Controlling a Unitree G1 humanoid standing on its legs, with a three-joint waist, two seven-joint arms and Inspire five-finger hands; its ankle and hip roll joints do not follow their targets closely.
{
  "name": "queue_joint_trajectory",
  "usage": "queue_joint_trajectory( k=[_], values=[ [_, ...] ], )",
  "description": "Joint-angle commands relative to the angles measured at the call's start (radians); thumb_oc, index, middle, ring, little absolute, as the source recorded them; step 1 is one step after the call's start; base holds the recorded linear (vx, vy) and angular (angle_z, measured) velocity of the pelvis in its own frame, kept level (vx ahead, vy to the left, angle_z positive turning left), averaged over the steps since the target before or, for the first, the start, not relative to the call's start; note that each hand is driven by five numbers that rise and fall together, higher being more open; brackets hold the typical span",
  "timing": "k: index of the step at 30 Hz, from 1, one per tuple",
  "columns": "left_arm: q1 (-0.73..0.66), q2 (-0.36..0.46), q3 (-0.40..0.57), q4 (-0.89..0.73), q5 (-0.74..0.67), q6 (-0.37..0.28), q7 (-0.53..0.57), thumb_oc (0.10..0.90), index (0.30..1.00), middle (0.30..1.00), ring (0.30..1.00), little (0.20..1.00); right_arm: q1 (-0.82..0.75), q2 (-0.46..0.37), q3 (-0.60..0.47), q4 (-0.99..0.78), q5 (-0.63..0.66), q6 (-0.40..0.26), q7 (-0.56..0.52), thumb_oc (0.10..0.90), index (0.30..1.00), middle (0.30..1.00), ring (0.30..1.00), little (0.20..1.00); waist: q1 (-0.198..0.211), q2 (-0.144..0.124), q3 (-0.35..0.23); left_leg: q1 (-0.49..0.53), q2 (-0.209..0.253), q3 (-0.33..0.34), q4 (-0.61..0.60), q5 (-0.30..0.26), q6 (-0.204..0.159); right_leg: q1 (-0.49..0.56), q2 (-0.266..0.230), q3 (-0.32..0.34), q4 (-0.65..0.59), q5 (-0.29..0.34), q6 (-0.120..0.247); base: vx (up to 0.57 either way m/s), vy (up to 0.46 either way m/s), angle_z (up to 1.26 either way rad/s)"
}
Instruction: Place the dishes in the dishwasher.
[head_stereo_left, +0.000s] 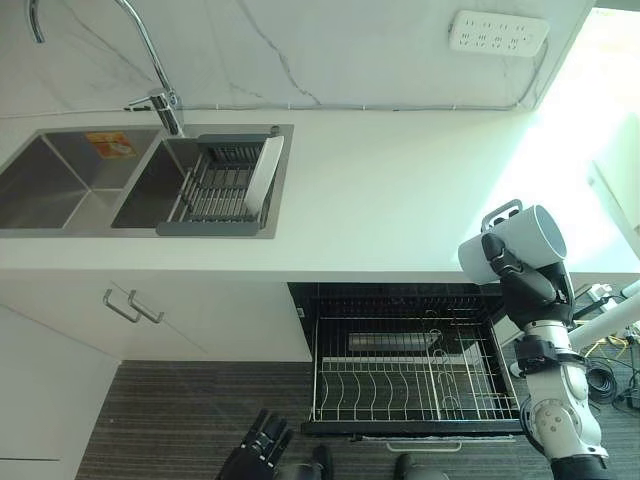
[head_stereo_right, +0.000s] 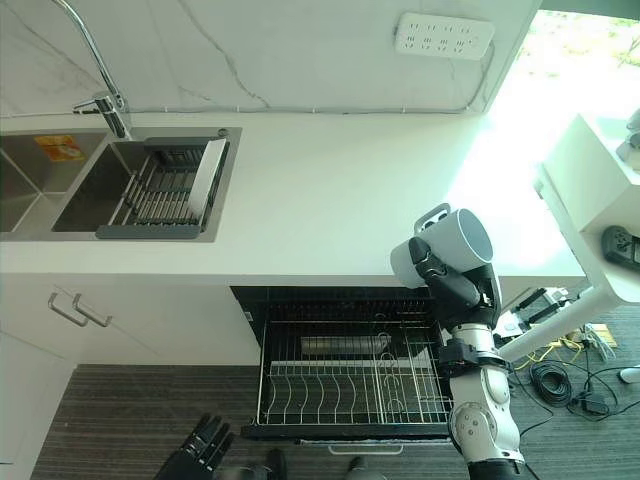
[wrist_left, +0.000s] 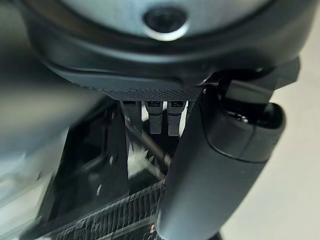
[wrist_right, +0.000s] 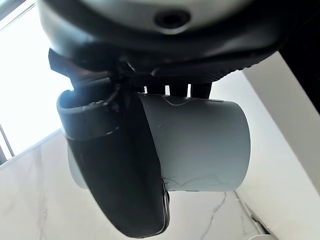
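Right hand: the right hand (head_stereo_left: 522, 275) is being held raised at the counter's front edge, above the right end of the open dishwasher, with fingers and thumb curled around a mug.
Mug: the white mug (head_stereo_left: 518, 246) is being gripped on its side in that hand, its handle turned up and away.
Left hand: the left hand (head_stereo_left: 258, 452) is being kept low over the floor, fingers relaxed and holding nothing.
Dishwasher: the wire rack (head_stereo_left: 409, 378) is being shown pulled out below the white counter (head_stereo_left: 400, 190).
Sink: a plate (head_stereo_left: 263, 176) is being propped on edge in the dish rack (head_stereo_left: 215, 186) in the sink (head_stereo_left: 70, 180).
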Motion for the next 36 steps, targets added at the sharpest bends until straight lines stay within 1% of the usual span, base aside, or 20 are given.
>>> queue_joint_trajectory(
  k=[1,3,4,7,11,12,13,15,17,20,21,23,24,27,28,32,36],
  values=[
    [-0.001,-0.005,0.002,-0.047,-0.059,-0.032,-0.035,0.8,0.9,0.9,0.9,0.9,-0.09,-0.021,-0.075,-0.094,-0.021,-0.075,0.038,0.4,0.3,0.3,0.3,0.3,0.027,0.01,-0.013,0.058,0.091,0.051,0.023,-0.111,-0.054,-0.031,-0.005,-0.008,0.055,-0.1,0.029,0.0,0.0,0.0],
    [-0.002,-0.01,0.006,-0.05,-0.092,-0.03,-0.04,0.8,0.9,0.9,0.9,0.9,-0.087,-0.019,-0.079,-0.095,-0.022,-0.069,0.042,0.4,0.3,0.3,0.3,0.3,0.027,0.01,-0.013,0.057,0.09,0.051,0.023,-0.112,-0.054,-0.031,-0.005,-0.009,0.055,-0.1,0.028,0.0,0.0,0.0],
    [-0.004,-0.013,0.012,-0.061,-0.116,-0.033,-0.022,0.8,0.9,0.9,0.9,0.9,-0.086,-0.015,-0.077,-0.09,-0.026,-0.07,0.044,0.4,0.3,0.3,0.3,0.3,0.028,0.009,-0.013,0.057,0.09,0.051,0.023,-0.113,-0.053,-0.03,-0.004,-0.008,0.055,-0.102,0.027,0.04,-0.004,0.02],
    [-0.01,-0.008,0.024,-0.057,-0.062,-0.046,0.04,0.8,0.9,0.9,0.9,0.9,-0.083,-0.012,-0.08,-0.08,-0.024,-0.071,0.049,0.4,0.3,0.3,0.3,0.3,0.029,0.007,-0.013,0.06,0.087,0.05,0.023,-0.114,-0.052,-0.026,-0.003,-0.01,0.055,-0.103,0.026,0.04,-0.009,0.01],
    [-0.024,0.004,0.019,0.014,0.107,-0.093,0.159,0.8,0.9,0.9,0.9,0.9,-0.084,-0.015,-0.079,-0.072,-0.017,-0.068,0.054,0.4,0.3,0.3,0.3,0.3,0.025,0.006,-0.015,0.058,0.085,0.046,0.023,-0.116,-0.051,-0.027,0.001,-0.01,0.055,-0.107,0.023,0.0,0.001,0.01],
    [-0.025,0.005,0.018,0.017,0.12,-0.098,0.167,0.8,0.9,0.9,0.9,0.9,-0.084,-0.016,-0.078,-0.071,-0.017,-0.068,0.053,0.4,0.3,0.3,0.3,0.3,0.024,0.006,-0.015,0.058,0.085,0.046,0.023,-0.115,-0.052,-0.027,0.001,-0.01,0.055,-0.107,0.023,0.02,0.004,0.04],
    [-0.029,0.008,0.012,0.055,0.167,-0.123,0.201,0.8,0.9,0.9,0.9,0.9,-0.084,-0.016,-0.075,-0.075,-0.019,-0.064,0.049,0.4,0.3,0.3,0.3,0.3,0.021,0.006,-0.015,0.058,0.085,0.047,0.023,-0.115,-0.052,-0.026,0.002,-0.009,0.055,-0.108,0.022,0.02,0.001,0.03],
    [-0.038,0.01,0.009,0.099,0.239,-0.146,0.247,0.8,0.9,0.9,0.9,0.9,-0.085,-0.018,-0.07,-0.073,-0.019,-0.061,0.044,0.4,0.3,0.3,0.3,0.3,0.018,0.005,-0.014,0.06,0.085,0.048,0.023,-0.116,-0.052,-0.026,0.004,-0.008,0.055,-0.11,0.021,0.01,-0.006,0.02],
    [-0.062,0.013,-0.015,0.18,0.382,-0.208,0.358,0.8,0.9,0.9,0.9,0.9,-0.088,-0.02,-0.056,-0.063,-0.033,-0.045,0.01,0.4,0.3,0.3,0.3,0.3,0.009,0.0,-0.014,0.06,0.086,0.051,0.023,-0.116,-0.053,-0.027,0.008,-0.003,0.055,-0.111,0.02,0.03,-0.027,0.07],
    [-0.073,0.009,-0.031,0.196,0.436,-0.216,0.396,0.8,0.9,0.9,0.9,0.9,-0.088,-0.02,-0.048,-0.051,-0.043,-0.044,-0.002,0.4,0.3,0.3,0.3,0.3,0.007,-0.003,-0.012,0.061,0.088,0.054,0.023,-0.116,-0.053,-0.027,0.01,-0.001,0.055,-0.112,0.018,0.02,-0.023,0.07],
    [-0.079,0.006,-0.049,0.209,0.484,-0.237,0.425,0.8,0.9,0.9,0.9,0.9,-0.087,-0.019,-0.046,-0.04,-0.06,-0.045,-0.009,0.4,0.3,0.3,0.3,0.3,0.004,-0.005,-0.012,0.063,0.089,0.054,0.023,-0.116,-0.053,-0.027,0.012,0.001,0.055,-0.112,0.017,0.02,-0.031,0.04],
    [-0.09,0.0,-0.076,0.214,0.543,-0.252,0.478,0.8,0.9,0.9,0.9,0.9,-0.086,-0.019,-0.043,-0.022,-0.074,-0.045,-0.009,0.4,0.3,0.3,0.3,0.3,0.001,-0.008,-0.009,0.065,0.091,0.057,0.023,-0.117,-0.052,-0.027,0.014,0.003,0.055,-0.111,0.017,0.02,-0.037,0.0],
    [-0.095,-0.002,-0.093,0.212,0.6,-0.264,0.519,0.8,0.9,0.9,0.9,0.9,-0.083,-0.018,-0.042,-0.017,-0.074,-0.041,-0.008,0.4,0.3,0.3,0.3,0.3,-0.001,-0.01,-0.008,0.066,0.092,0.059,0.023,-0.118,-0.053,-0.027,0.015,0.004,0.055,-0.111,0.017,0.0,0.0,0.0],
    [-0.108,0.001,-0.13,0.209,0.696,-0.278,0.593,0.8,0.9,0.9,0.9,0.9,-0.078,-0.018,-0.04,-0.011,-0.074,-0.037,0.0,0.4,0.3,0.3,0.3,0.3,-0.006,-0.013,-0.005,0.066,0.093,0.06,0.023,-0.118,-0.053,-0.029,0.018,0.009,0.055,-0.11,0.017,0.0,-0.012,0.0],
    [-0.12,0.004,-0.169,0.204,0.786,-0.283,0.675,0.8,0.9,0.9,0.9,0.9,-0.071,-0.013,-0.033,-0.009,-0.077,-0.04,0.01,0.4,0.3,0.3,0.3,0.3,-0.012,-0.014,-0.003,0.066,0.093,0.06,0.023,-0.119,-0.053,-0.032,0.022,0.016,0.055,-0.11,0.017,-0.02,-0.033,0.0],
    [-0.135,0.01,-0.215,0.2,0.88,-0.279,0.728,0.8,0.9,0.9,0.9,0.9,-0.052,-0.008,-0.027,-0.006,-0.07,-0.043,0.061,0.4,0.3,0.3,0.3,0.3,-0.023,-0.017,-0.002,0.072,0.09,0.064,0.023,-0.122,-0.052,-0.032,0.025,0.028,0.055,-0.108,0.019,-0.01,-0.018,-0.05],
    [-0.148,0.021,-0.23,0.197,0.914,-0.257,0.728,0.8,0.9,0.9,0.9,0.9,-0.037,-0.004,-0.018,-0.008,-0.058,-0.048,0.139,0.4,0.3,0.3,0.3,0.3,-0.037,-0.019,0.0,0.079,0.089,0.073,0.023,-0.125,-0.048,-0.034,0.028,0.042,0.055,-0.104,0.022,-0.03,-0.014,-0.12]
  ],
)
